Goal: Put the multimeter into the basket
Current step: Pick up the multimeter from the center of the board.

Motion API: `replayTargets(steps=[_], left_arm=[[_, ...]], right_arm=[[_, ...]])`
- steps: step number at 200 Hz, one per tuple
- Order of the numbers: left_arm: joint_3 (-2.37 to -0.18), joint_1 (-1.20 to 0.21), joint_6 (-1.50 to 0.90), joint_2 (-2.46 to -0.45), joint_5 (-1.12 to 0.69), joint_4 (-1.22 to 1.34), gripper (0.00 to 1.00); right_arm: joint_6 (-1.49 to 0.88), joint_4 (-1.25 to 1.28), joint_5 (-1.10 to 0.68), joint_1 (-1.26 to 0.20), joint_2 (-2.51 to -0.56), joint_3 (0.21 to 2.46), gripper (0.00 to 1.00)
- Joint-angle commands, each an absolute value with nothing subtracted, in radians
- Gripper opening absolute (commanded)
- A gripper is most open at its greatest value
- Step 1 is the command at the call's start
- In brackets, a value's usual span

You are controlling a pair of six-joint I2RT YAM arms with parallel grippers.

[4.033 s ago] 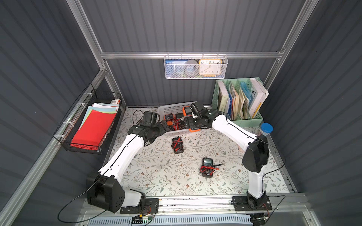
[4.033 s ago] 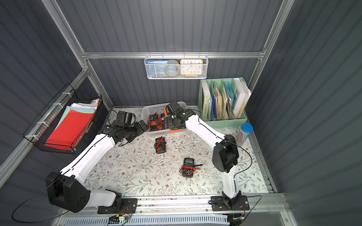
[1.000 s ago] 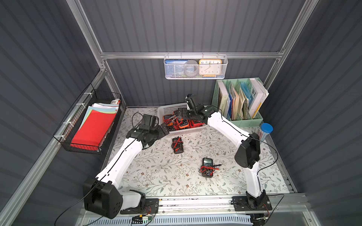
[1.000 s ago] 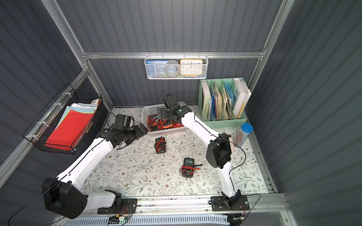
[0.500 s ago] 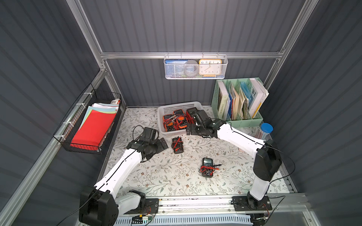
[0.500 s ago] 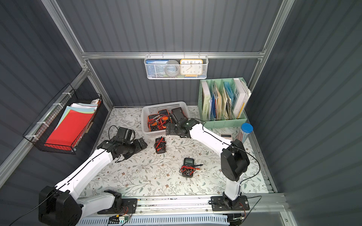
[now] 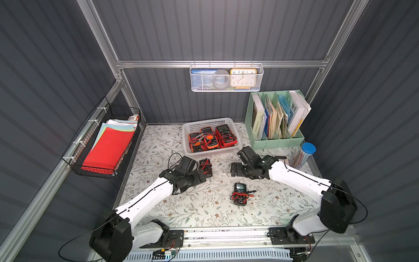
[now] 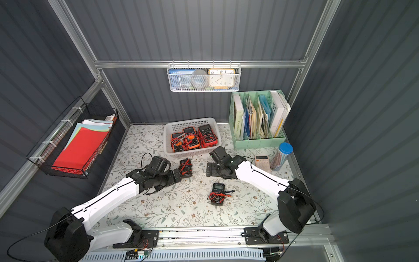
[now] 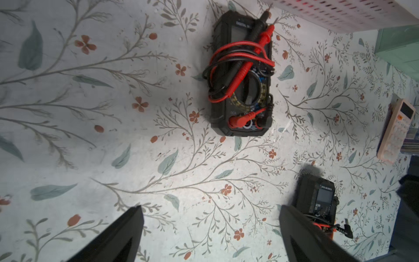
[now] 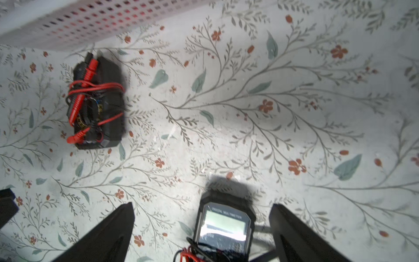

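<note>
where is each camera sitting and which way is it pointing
Top views: high at the front, looking down and back over the table; left arm and right arm show.
Left wrist: above the table, facing down at the multimeter by the basket; basket wall and open left hand show.
Right wrist: facing down at the mid-table multimeter; open right hand shows.
Shared: both wrist views hold both multimeters.

place: lab test cell dressed as desk | signs: grey panel walls (image 7: 226,29), aluminium frame (image 7: 158,64), file organiser (image 7: 276,142), clock (image 7: 243,78)
</note>
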State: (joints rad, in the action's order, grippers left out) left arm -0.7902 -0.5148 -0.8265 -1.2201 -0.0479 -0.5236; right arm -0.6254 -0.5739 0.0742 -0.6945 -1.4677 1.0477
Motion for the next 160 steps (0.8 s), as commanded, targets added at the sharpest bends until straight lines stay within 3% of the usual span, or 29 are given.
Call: replayTargets(steps=[1,160], left_arm=[[-0.784,-0.551,-0.863,-1.246,-0.031,-0.46,0.99],[-0.819,-0.62,-0.87,-1.333,-0.023,-0.41,0.99]], right_arm=[[-0.66,-0.611,0.055,-0.712,-1.433,0.992,0.99],[-0.775,-0.637,0.072,-0.83,-1.496,0.89,0.99]])
